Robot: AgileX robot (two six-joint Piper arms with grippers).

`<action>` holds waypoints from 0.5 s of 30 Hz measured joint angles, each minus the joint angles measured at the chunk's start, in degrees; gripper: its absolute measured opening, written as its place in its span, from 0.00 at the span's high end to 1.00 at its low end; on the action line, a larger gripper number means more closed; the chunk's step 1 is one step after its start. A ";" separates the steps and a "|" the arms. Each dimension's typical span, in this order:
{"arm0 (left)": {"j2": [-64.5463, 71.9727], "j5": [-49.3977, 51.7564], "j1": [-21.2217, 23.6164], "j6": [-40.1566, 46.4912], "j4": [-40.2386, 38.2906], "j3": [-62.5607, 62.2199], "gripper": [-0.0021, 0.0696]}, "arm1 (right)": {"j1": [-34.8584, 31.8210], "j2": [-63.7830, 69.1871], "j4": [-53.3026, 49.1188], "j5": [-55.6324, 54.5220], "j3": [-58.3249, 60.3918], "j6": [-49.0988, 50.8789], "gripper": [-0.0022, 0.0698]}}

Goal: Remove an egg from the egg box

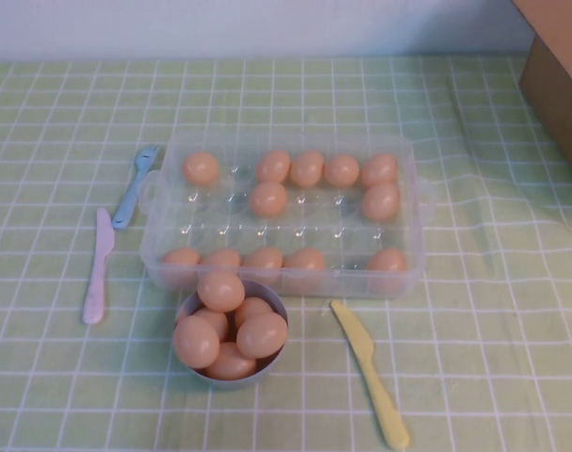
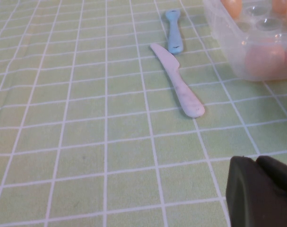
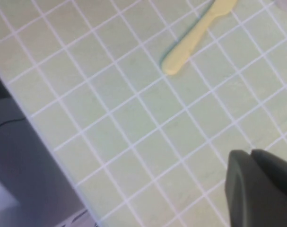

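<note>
The clear plastic egg box [image 1: 220,202] stands in the middle of the table and holds several peach-orange eggs, such as one egg [image 1: 268,200] in its middle row. A corner of the egg box [image 2: 238,47] shows in the left wrist view. My left gripper [image 2: 256,161] is shut and empty, low over the cloth at the table's near left, far from the box. My right gripper [image 3: 251,153] is shut and empty near the table's front right edge. Only slivers of both arms show at the bottom corners of the high view.
A grey-lilac bowl [image 1: 267,369] heaped with several eggs stands just in front of the box. A pink knife [image 1: 97,268] and a blue fork [image 1: 133,188] lie left of the box. A yellow knife [image 1: 370,372] lies front right. A cardboard box [image 1: 554,66] is at the back right.
</note>
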 joint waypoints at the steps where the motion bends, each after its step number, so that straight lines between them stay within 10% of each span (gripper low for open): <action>1: 0.00 0.00 0.00 0.00 0.00 0.00 0.98 | 0.00 -0.93 -0.53 -1.59 1.94 0.12 0.99; 15: 0.00 0.00 0.00 0.09 0.00 0.00 0.98 | -25.12 -17.93 -0.48 -41.12 32.73 0.49 0.99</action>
